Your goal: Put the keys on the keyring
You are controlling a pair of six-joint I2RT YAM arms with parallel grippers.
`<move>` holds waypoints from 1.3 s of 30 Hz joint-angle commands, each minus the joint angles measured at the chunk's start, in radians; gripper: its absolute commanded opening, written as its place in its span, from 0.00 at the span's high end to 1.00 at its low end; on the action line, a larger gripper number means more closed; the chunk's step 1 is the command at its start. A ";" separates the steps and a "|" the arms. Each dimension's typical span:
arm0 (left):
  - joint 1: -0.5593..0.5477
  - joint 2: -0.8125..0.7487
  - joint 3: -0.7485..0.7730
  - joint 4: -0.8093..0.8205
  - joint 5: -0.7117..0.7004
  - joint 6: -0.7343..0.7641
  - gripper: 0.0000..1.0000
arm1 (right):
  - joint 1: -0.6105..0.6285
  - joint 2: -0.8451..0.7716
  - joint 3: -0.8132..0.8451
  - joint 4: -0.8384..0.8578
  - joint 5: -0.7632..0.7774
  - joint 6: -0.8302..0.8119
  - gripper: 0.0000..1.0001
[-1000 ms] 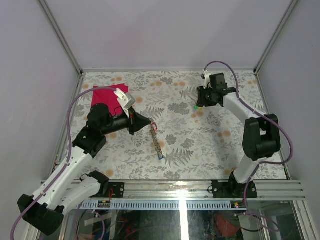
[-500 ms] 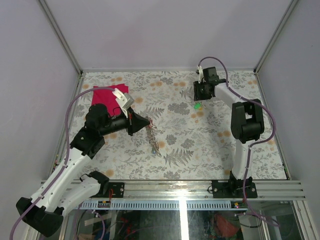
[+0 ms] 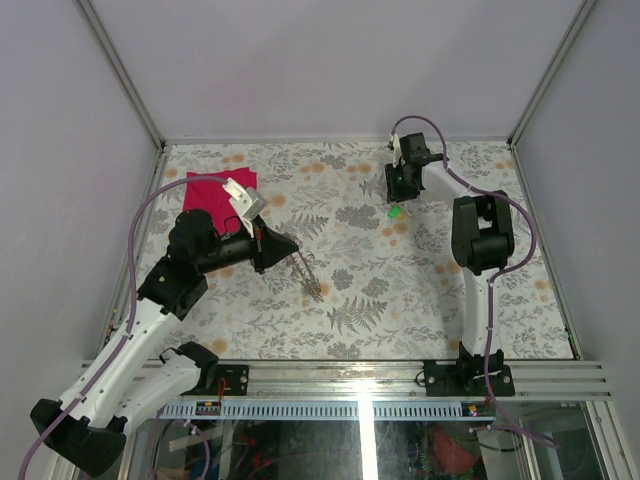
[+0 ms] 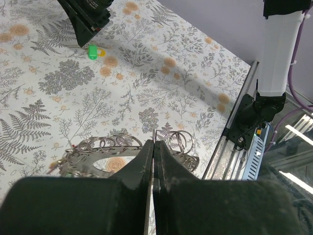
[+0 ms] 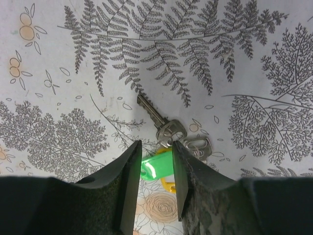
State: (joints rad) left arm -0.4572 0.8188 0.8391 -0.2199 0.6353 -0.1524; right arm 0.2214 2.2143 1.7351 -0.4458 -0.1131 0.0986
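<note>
- Left gripper (image 4: 153, 147): jaws pressed together, clamped on the rim of the wide flat grey metal keyring (image 4: 100, 155). A thin metal edge shows at the fingertip seam.
- Keyring hangs from that grip well above the floral-print table cover (image 3: 400, 280), left of centre. Its open round middle shows an orange flower of the print through it. Small wire loops (image 4: 117, 142) fringe its far rim.
- From overhead the keyring (image 3: 306, 276) reads as a thin strand slanting down from the left gripper (image 3: 295, 250).
- Right gripper (image 5: 155, 149): at the far side of the table, well apart from the keyring. Jaws part-way apart, straddling a bright green plastic tag (image 5: 157, 166). Cannot tell whether the pads press on it.
- Small silver metal key (image 5: 152, 117) lies flat on the cover just ahead of the fingertips, its head next to the tag. A yellow loop (image 5: 168, 186) peeks out below the tag.
- Red cloth (image 3: 210, 188) lies at the far left corner, behind the left arm.
</note>
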 commanded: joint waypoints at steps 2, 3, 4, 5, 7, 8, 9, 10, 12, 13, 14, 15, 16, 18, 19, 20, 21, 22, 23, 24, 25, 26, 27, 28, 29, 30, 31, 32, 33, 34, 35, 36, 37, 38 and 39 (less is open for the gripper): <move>0.004 -0.024 0.046 0.045 -0.004 -0.009 1.00 | 0.003 0.053 0.087 -0.033 0.032 -0.002 0.64; 0.003 -0.023 0.046 0.044 -0.004 -0.008 1.00 | 0.005 0.058 0.092 -0.037 0.036 -0.002 0.64; 0.005 -0.024 0.046 0.043 -0.004 -0.007 1.00 | 0.006 0.063 0.100 -0.044 0.040 -0.002 0.64; 0.005 -0.023 0.046 0.043 -0.004 -0.006 1.00 | 0.007 0.068 0.107 -0.050 0.044 -0.004 0.65; 0.004 -0.025 0.046 0.043 -0.004 -0.006 1.00 | 0.010 0.074 0.114 -0.060 0.059 -0.007 0.65; 0.005 -0.026 0.045 0.042 -0.004 -0.006 1.00 | 0.012 0.076 0.115 -0.061 0.063 -0.008 0.65; 0.004 -0.025 0.045 0.043 -0.003 -0.004 1.00 | 0.014 0.077 0.114 -0.062 0.063 -0.009 0.64; 0.005 -0.025 0.045 0.043 -0.004 -0.004 1.00 | 0.015 0.078 0.113 -0.062 0.062 -0.010 0.64; 0.005 -0.027 0.043 0.042 -0.004 -0.002 1.00 | 0.019 0.084 0.116 -0.064 0.058 -0.012 0.65; 0.004 -0.027 0.042 0.042 -0.004 -0.001 1.00 | 0.020 0.088 0.118 -0.066 0.057 -0.013 0.65; 0.004 -0.028 0.043 0.040 -0.004 0.000 1.00 | 0.022 0.091 0.122 -0.069 0.056 -0.013 0.65; 0.004 -0.029 0.043 0.039 -0.003 0.000 1.00 | 0.024 0.093 0.125 -0.071 0.055 -0.014 0.66; 0.004 -0.030 0.042 0.038 -0.004 0.001 1.00 | 0.026 0.095 0.125 -0.071 0.055 -0.014 0.67; 0.005 -0.031 0.042 0.037 -0.006 0.002 1.00 | 0.027 0.098 0.128 -0.073 0.054 -0.016 0.68; 0.004 -0.032 0.042 0.037 -0.006 0.002 1.00 | 0.027 0.099 0.130 -0.074 0.055 -0.016 0.69; 0.005 -0.032 0.042 0.036 -0.005 0.003 1.00 | 0.028 0.101 0.133 -0.074 0.054 -0.016 0.70; 0.005 -0.033 0.041 0.035 -0.006 0.004 1.00 | 0.028 0.102 0.134 -0.075 0.053 -0.016 0.72; 0.005 -0.035 0.041 0.034 -0.007 0.005 1.00 | 0.028 0.102 0.134 -0.075 0.053 -0.016 0.74; 0.005 -0.035 0.042 0.033 -0.008 0.005 1.00 | 0.029 0.101 0.134 -0.076 0.053 -0.017 0.77; 0.005 -0.036 0.041 0.032 -0.009 0.005 1.00 | 0.029 0.101 0.134 -0.076 0.053 -0.017 0.79; 0.005 -0.037 0.042 0.032 -0.010 0.005 1.00 | 0.031 0.098 0.131 -0.075 0.054 -0.019 0.83; 0.005 -0.038 0.041 0.031 -0.011 0.006 1.00 | 0.031 0.092 0.127 -0.074 0.055 -0.021 0.86; 0.004 -0.038 0.042 0.031 -0.010 0.007 1.00 | 0.031 0.086 0.121 -0.069 0.055 -0.021 0.88; 0.004 -0.038 0.041 0.030 -0.011 0.007 1.00 | 0.030 0.078 0.114 -0.064 0.055 -0.022 0.91; 0.005 -0.038 0.041 0.031 -0.012 0.007 1.00 | 0.032 0.068 0.104 -0.061 0.054 -0.023 0.94; 0.004 -0.037 0.040 0.030 -0.013 0.007 1.00 | 0.033 0.053 0.096 -0.056 0.054 -0.025 0.97; 0.005 -0.036 0.040 0.031 -0.012 0.007 1.00 | 0.032 0.037 0.085 -0.050 0.055 -0.026 0.99; 0.004 -0.035 0.040 0.031 -0.011 0.007 1.00 | 0.032 0.022 0.072 -0.042 0.054 -0.026 1.00; 0.004 -0.038 0.040 0.031 -0.010 0.007 1.00 | 0.032 0.004 0.059 -0.034 0.055 -0.027 1.00; 0.005 -0.037 0.039 0.031 -0.011 0.007 1.00 | 0.032 -0.016 0.044 -0.026 0.055 -0.028 1.00; 0.005 -0.039 0.038 0.032 -0.012 0.008 1.00 | 0.033 -0.036 0.029 -0.017 0.054 -0.029 1.00; 0.005 -0.039 0.038 0.032 -0.014 0.008 1.00 | 0.033 -0.058 0.014 -0.009 0.052 -0.029 1.00; 0.004 -0.039 0.040 0.033 -0.014 0.008 1.00 | 0.033 -0.081 0.001 -0.003 0.050 -0.030 1.00; 0.005 -0.040 0.040 0.035 -0.015 0.009 1.00 | 0.033 -0.104 -0.013 0.002 0.047 -0.031 1.00; 0.006 -0.038 0.041 0.037 -0.014 0.010 1.00 | 0.032 -0.126 -0.027 0.006 0.045 -0.033 1.00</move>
State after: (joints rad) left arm -0.4572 0.8013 0.8391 -0.2432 0.6209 -0.1516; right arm 0.2428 2.2417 1.7512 -0.4656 -0.0692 0.0814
